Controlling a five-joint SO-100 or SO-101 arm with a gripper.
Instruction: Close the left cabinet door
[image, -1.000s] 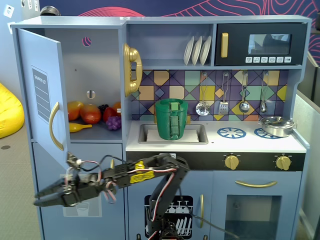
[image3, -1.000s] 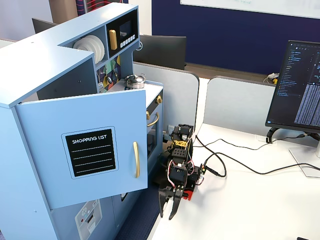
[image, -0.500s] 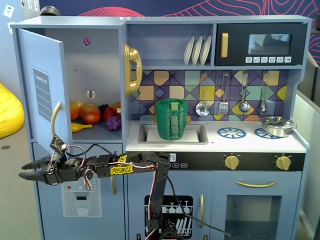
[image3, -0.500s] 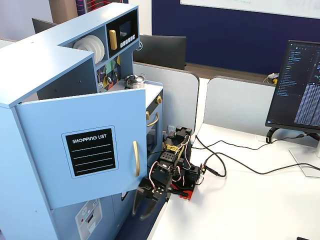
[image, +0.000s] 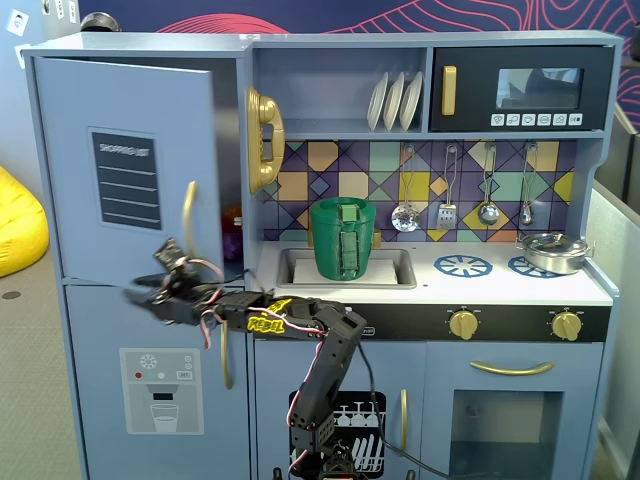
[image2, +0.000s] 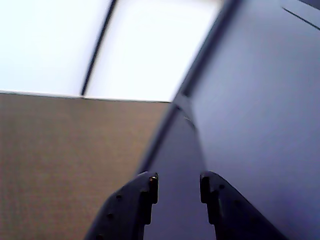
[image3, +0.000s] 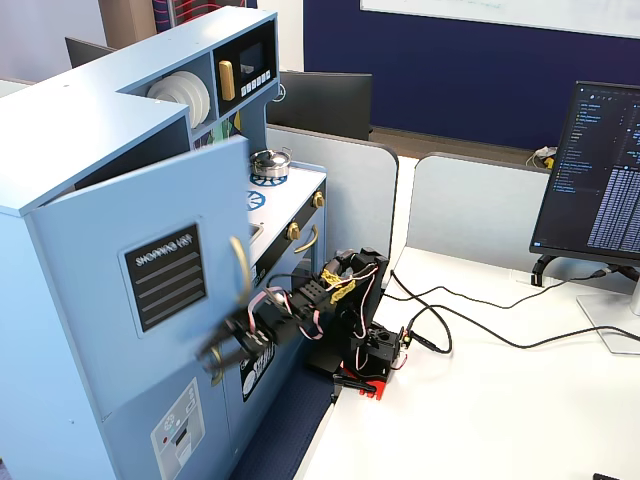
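Observation:
The left cabinet door (image: 125, 170) is light blue, with a black "SHOPPING LIST" panel (image: 125, 180) and a curved gold handle (image: 188, 215). It stands ajar, its handle edge swung out from the cabinet; it shows so in the other fixed view too (image3: 150, 280). My gripper (image: 137, 291) reaches left in front of the door's lower edge, below the handle. Whether it touches the door I cannot tell. In the wrist view the gripper (image2: 179, 187) is open and empty, with a blue panel (image2: 250, 100) close on the right. It is blurred in the side fixed view (image3: 212, 352).
Below the door is a blue door with a grey dispenser panel (image: 160, 390). To the right are a gold toy phone (image: 262, 140), a green pot (image: 343, 238) in the sink, and the black microwave (image: 520, 90). The arm's base (image3: 365, 350) and its cables sit on the white table.

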